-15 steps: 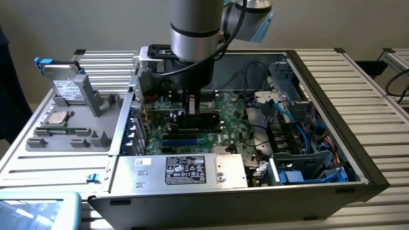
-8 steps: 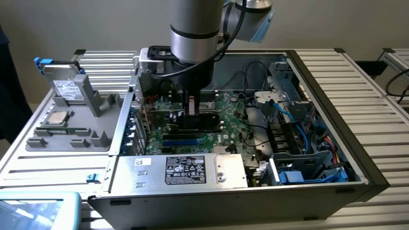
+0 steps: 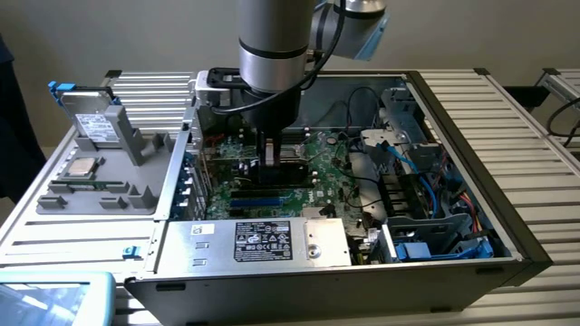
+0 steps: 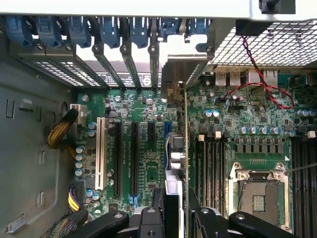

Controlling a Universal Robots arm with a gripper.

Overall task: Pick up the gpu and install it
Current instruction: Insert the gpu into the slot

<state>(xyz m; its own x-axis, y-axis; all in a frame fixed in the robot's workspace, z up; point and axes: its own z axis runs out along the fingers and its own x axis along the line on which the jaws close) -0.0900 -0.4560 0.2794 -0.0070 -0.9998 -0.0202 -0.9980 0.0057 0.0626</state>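
Hand (image 4: 177, 209) clamped on gpu (image 4: 174, 153) — card upright at motherboard (image 4: 148, 166) slots; PSU label (image 3: 263, 239) illegible.

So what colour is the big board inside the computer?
The board is green; the wrist view shows it best.

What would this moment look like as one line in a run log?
arm: reaching into open computer case | gripper: shut on gpu | gpu: upright on edge over motherboard, beside expansion slots | seated: cannot tell
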